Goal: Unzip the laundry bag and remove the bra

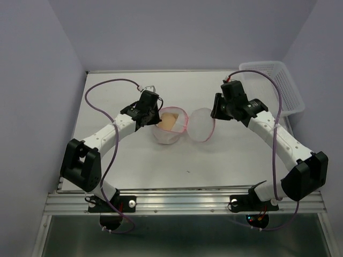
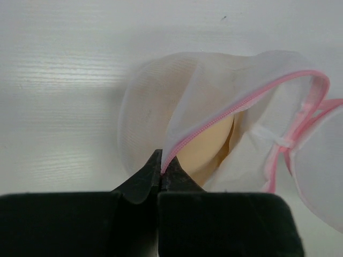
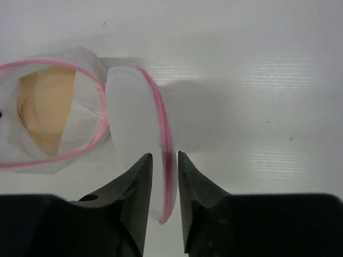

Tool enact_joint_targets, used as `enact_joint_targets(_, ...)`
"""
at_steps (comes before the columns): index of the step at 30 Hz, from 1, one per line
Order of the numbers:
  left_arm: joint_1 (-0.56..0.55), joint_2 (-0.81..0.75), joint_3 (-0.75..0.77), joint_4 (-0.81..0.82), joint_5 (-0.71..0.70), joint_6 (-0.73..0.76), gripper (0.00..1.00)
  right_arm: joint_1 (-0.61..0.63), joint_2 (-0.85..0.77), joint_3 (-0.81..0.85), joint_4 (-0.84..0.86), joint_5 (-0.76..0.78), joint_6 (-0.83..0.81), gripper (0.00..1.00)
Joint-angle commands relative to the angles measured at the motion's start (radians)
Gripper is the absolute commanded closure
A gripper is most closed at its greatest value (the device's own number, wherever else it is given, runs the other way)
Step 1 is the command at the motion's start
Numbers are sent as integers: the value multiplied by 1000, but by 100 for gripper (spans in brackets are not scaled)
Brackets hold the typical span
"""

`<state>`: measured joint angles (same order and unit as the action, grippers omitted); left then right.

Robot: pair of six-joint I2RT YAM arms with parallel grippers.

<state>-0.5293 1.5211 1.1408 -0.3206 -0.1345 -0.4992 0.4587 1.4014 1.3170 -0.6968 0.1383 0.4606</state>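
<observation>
Closed fingertips of the left gripper [image 2: 161,176] are noted nearest the lens, clamped on the pink zipper rim of the laundry bag [image 2: 155,101]. The bag is found unzipped on the table [image 1: 225,160], its two halves parted. The bra [image 2: 209,144] is seen lying uncovered inside the left half. The other half is stood upright between the jaws of the right gripper [image 3: 165,171], which are set narrowly apart; a firm hold cannot be confirmed. Should that rim slip, the opening may be covered again. Mesh may also be snagged and dragged with the bra. A white basket [image 1: 286,91] is noted well apart, far right.
</observation>
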Motion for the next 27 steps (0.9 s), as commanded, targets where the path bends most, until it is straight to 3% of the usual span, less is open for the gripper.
enact_joint_targets(1, -23, -44, -9, 38, -8, 7, 100, -5, -31, -24, -6, -3, 37, 52)
enact_joint_targets(4, -26, -47, -12, 49, 3, 2, 100, -5, -41, 16, 0, -72, -51, 27)
enact_joint_targets(6, -34, -47, -12, 51, 9, -1, 100, -5, -54, 34, 17, -129, -79, 0)
enact_joint_targets(12, -46, -45, -15, 55, 10, -27, 100, 62, -18, 48, 128, -282, -141, 0)
enact_joint_targets(19, -47, -27, -7, 49, 32, -45, 100, 196, 122, 28, 342, -301, -128, 0)
enact_joint_targets(27, -49, -18, -9, 48, 49, -68, 100, 227, 257, 40, 519, -322, -131, 0)
